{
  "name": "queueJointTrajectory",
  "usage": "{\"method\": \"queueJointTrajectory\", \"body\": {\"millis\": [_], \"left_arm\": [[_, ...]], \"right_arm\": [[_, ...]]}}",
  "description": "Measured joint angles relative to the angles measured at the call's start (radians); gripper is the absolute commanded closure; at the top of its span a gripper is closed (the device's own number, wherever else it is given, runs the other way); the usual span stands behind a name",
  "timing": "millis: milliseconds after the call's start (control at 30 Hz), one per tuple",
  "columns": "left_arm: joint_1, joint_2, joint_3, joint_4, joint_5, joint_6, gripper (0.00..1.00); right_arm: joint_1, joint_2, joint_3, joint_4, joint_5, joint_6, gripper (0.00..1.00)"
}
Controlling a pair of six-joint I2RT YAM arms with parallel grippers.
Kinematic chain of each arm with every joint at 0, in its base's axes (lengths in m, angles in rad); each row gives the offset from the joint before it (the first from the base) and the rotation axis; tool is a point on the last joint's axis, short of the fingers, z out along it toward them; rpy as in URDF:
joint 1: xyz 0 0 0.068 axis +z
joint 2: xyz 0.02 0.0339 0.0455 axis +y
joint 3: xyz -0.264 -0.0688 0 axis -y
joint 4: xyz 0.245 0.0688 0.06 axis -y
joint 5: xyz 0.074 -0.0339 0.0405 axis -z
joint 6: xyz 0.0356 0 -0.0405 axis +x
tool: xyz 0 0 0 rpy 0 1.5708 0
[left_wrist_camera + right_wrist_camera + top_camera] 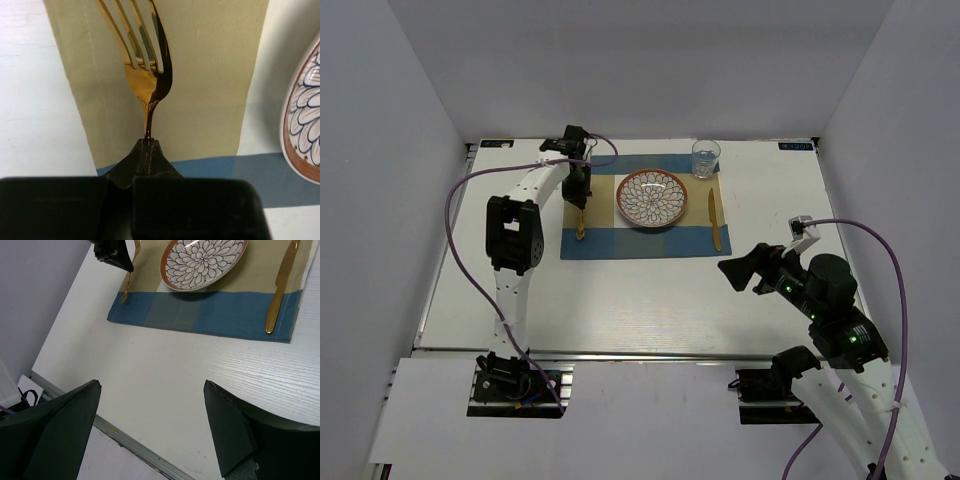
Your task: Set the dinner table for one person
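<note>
The white dinner table (620, 300) carries a blue-and-beige placemat (640, 245). On it sit a flower-patterned plate (651, 198) and, right of the plate, a gold knife (714, 220). A clear glass (705, 158) stands at the mat's far right corner. My left gripper (148, 145) is shut on the handle of a gold fork (150, 85), tines pointing away from it over the mat's left beige strip (210, 90), left of the plate (305, 130). Whether the fork touches the mat I cannot tell. My right gripper (152, 390) hangs open over bare table (175, 370), holding nothing.
In the right wrist view the metal front edge of the table (135, 442) runs just under my fingers. White walls (400, 150) close in the left, back and right sides. Both arm bases sit at the near edge.
</note>
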Motion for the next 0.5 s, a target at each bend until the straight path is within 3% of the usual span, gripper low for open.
{"method": "queueJointTrajectory", "body": {"millis": [500], "left_arm": [[-0.011, 0.062, 0.047, -0.077, -0.080, 0.008, 1.00]], "right_arm": [[0.000, 0.001, -0.001, -0.017, 0.016, -0.014, 0.11]]}}
